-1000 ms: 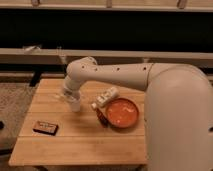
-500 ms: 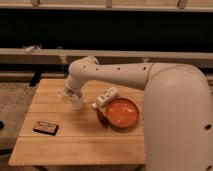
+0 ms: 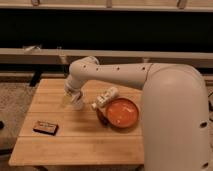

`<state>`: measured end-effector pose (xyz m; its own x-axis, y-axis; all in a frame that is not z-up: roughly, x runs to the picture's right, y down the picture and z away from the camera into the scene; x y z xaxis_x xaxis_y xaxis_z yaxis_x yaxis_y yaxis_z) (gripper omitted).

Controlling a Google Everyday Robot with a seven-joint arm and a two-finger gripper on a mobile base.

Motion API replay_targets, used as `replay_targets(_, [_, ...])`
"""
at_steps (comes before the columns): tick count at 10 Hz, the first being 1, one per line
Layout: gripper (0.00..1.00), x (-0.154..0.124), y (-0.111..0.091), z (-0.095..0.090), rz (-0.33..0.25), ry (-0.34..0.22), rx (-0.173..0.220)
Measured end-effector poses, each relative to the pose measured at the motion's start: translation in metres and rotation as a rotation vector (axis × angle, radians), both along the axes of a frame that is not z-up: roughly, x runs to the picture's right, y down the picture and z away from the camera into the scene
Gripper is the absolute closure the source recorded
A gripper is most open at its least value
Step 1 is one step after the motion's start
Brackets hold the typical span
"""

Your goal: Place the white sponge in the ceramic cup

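Observation:
My gripper (image 3: pixel 73 96) hangs from the white arm over the left part of the wooden table (image 3: pixel 75 145). Right under it stands a small white object that looks like the ceramic cup (image 3: pixel 77 104), partly hidden by the gripper. A pale patch (image 3: pixel 66 98) at the gripper's left side may be the white sponge; I cannot tell whether it is held or whether it is in the cup.
A round orange dish (image 3: pixel 121 113) sits right of centre. A white bottle-like object (image 3: pixel 105 96) lies on its side against the dish, with a dark item (image 3: pixel 100 116) beside it. A small dark box (image 3: pixel 46 128) lies at the front left. The arm's bulky body fills the right side.
The gripper has shifted slightly down and to the right over the cup. Nothing else has moved.

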<state>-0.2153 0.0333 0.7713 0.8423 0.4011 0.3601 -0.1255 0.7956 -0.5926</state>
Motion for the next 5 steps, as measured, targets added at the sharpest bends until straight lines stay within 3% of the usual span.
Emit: replay_targets(5, [0.20,-0.0014,-0.0055,0.0015,0.006,0.002,0.013])
